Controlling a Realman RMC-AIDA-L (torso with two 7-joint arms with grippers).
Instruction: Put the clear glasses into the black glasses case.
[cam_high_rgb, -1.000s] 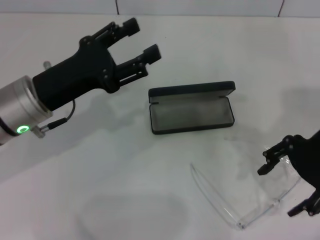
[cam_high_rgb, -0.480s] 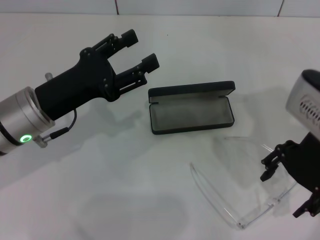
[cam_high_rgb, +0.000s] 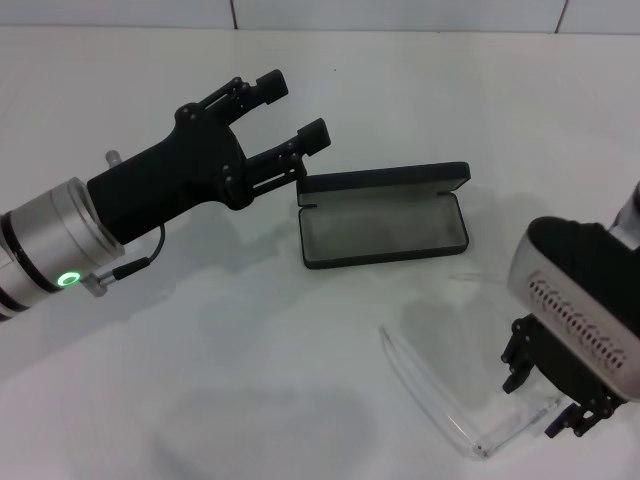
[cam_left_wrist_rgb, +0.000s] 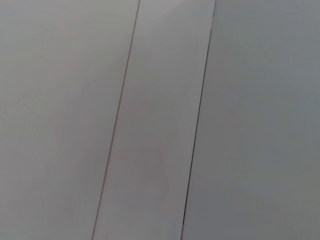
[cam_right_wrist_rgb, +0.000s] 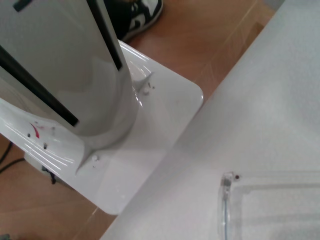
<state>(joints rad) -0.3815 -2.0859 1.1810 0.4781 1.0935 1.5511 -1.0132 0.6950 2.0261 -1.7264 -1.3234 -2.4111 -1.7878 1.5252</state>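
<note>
The step in hand is the pick-up of the glasses; nothing has gone into the case yet. The matte black oblong clamshell glasses case (cam_high_rgb: 384, 216) lies open on the white tabletop (cam_high_rgb: 250, 340), near the middle of the head view, grey lining up and its lid standing along the far edge. The transparent, colourless plastic wraparound glasses (cam_high_rgb: 470, 415) lie unfolded on the tabletop at about five o'clock from the case, well apart from it, one clear arm reaching back toward eleven o'clock. The right wrist view shows one corner of the glasses (cam_right_wrist_rgb: 227, 182) lying close to the tabletop's edge.

The right hand (cam_high_rgb: 548, 393) hangs directly over the lens end of the glasses, its black fingers (cam_high_rgb: 520, 355) pointing down on either side of the lens. They have not yet closed on the plastic.

The left hand (cam_high_rgb: 290, 110) hovers at ten o'clock from the case, close by its corner, fingers spread wide and holding nothing.

Next, I judge, the right hand must take a sure pinch on the lens and lift. The glasses are unfolded and nearly as wide as the case, so they must be turned parallel to the tray before lowering.
</note>
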